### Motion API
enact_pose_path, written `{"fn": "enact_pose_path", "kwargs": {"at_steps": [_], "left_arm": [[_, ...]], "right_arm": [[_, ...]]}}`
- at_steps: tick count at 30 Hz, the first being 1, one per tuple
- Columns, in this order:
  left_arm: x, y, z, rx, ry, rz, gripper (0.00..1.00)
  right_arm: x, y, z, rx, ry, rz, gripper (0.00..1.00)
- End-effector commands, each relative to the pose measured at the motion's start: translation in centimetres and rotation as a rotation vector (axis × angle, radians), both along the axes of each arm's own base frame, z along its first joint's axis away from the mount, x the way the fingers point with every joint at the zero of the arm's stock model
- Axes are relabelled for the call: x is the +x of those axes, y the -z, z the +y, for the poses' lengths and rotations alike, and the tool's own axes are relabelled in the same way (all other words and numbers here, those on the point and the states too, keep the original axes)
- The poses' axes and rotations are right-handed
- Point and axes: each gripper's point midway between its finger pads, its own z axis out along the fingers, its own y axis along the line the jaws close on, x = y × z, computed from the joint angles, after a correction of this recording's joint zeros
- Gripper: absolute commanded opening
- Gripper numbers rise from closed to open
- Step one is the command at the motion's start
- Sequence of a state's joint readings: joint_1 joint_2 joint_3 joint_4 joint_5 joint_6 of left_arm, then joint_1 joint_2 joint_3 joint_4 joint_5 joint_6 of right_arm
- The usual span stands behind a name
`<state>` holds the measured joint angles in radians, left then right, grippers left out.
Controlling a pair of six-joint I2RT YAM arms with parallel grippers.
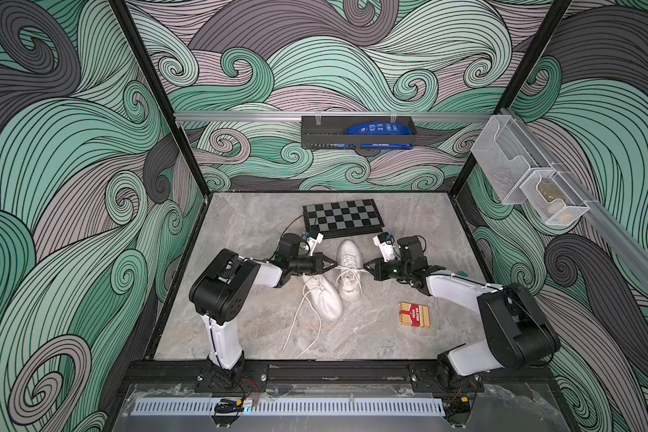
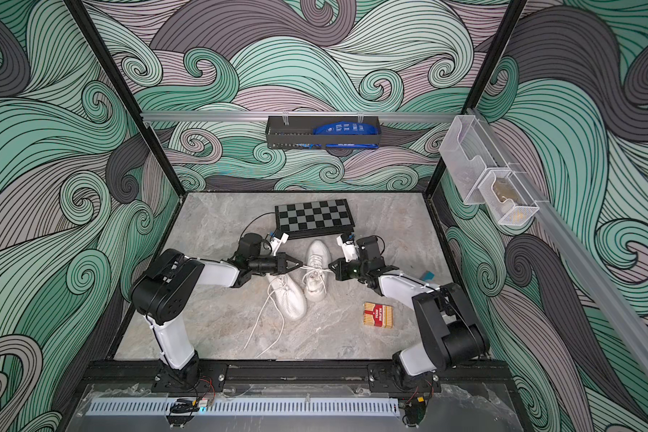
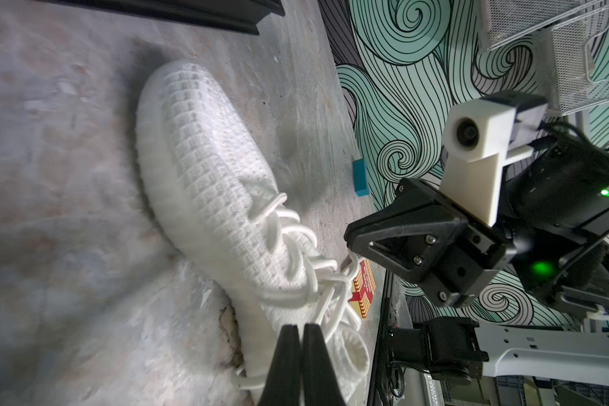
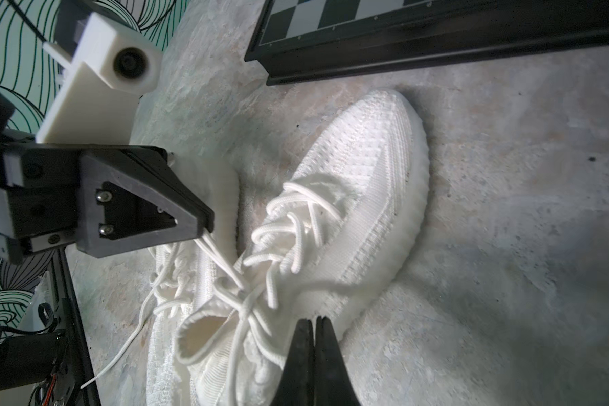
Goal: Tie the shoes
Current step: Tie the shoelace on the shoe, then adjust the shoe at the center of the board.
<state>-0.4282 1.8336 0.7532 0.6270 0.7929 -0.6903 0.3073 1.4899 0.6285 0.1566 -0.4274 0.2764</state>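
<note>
Worktop point(image 2: 210, 318): grey marbled slab.
Far shoe point(image 2: 318, 254): toe just short of the chessboard point(image 2: 314, 218).
Near shoe point(image 2: 292, 301): angled, toe toward the front, touching the far shoe.
Loose laces point(image 2: 264, 327): trail from the near shoe toward the front edge.
Left gripper point(image 2: 300, 265): jaws closed on the far shoe's lace point(image 2: 307, 267), taut.
Right gripper point(image 2: 330, 267): jaws closed on that lace, opposite side.
Card box point(image 2: 378, 315): red, lying flat.

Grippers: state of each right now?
Left gripper: closed on a lace of the far shoe.
Right gripper: closed on that shoe's other lace.
</note>
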Motion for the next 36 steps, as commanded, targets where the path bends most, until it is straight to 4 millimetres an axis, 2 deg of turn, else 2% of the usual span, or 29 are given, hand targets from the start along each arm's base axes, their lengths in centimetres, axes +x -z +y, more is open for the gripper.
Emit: {"fn": "enact_pose_path", "kwargs": {"at_steps": [1, 8, 10, 15, 19, 21, 22, 25, 27, 29, 31, 34, 36], "left_arm": [[1.6, 1.2, 3.6, 0.064, -0.145, 0.028, 0.00], [2.9, 2.2, 7.1, 0.123, -0.264, 0.052, 0.00], [3.0, 2.2, 7.5, 0.126, -0.274, 0.051, 0.00], [2.7, 2.6, 7.5, 0.140, -0.262, 0.060, 0.00], [2.3, 1.9, 6.6, 0.118, -0.223, 0.044, 0.00], [2.2, 1.3, 5.7, 0.104, -0.191, 0.028, 0.00], [2.2, 0.9, 5.2, 0.097, -0.172, 0.019, 0.02], [2.2, -0.7, 4.1, 0.082, -0.130, -0.022, 0.33], [2.3, -2.1, 3.5, 0.071, -0.108, -0.058, 0.48], [2.4, -3.7, 3.2, 0.056, -0.087, -0.093, 0.58], [2.4, -5.1, 3.1, 0.052, -0.074, -0.127, 0.63], [2.5, -6.7, 3.4, 0.080, -0.074, -0.173, 0.67], [2.7, -6.8, 4.3, 0.146, -0.099, -0.192, 0.68]], "right_arm": [[0.2, 0.8, -2.6, -0.037, 0.107, 0.020, 0.00], [0.2, 1.7, -6.4, -0.053, 0.242, 0.047, 0.00], [0.2, 1.8, -7.1, -0.054, 0.263, 0.049, 0.00], [0.3, 1.4, -6.7, -0.038, 0.239, 0.042, 0.00], [0.3, 0.2, -5.3, -0.006, 0.159, 0.011, 0.00], [0.3, -0.6, -4.4, 0.003, 0.118, -0.016, 0.11], [0.2, -1.0, -3.8, 0.009, 0.095, -0.030, 0.21], [-0.2, -2.1, -2.2, 0.020, 0.043, -0.060, 0.49], [-0.5, -2.4, -1.3, 0.019, 0.020, -0.071, 0.62], [-0.9, -2.4, -0.3, 0.018, -0.001, -0.066, 0.68], [-1.2, -2.1, 0.6, 0.011, -0.020, -0.060, 0.71], [-1.4, -1.8, 1.6, -0.006, -0.037, -0.057, 0.73], [-1.4, -2.0, 2.0, -0.017, -0.037, -0.070, 0.74]]}}
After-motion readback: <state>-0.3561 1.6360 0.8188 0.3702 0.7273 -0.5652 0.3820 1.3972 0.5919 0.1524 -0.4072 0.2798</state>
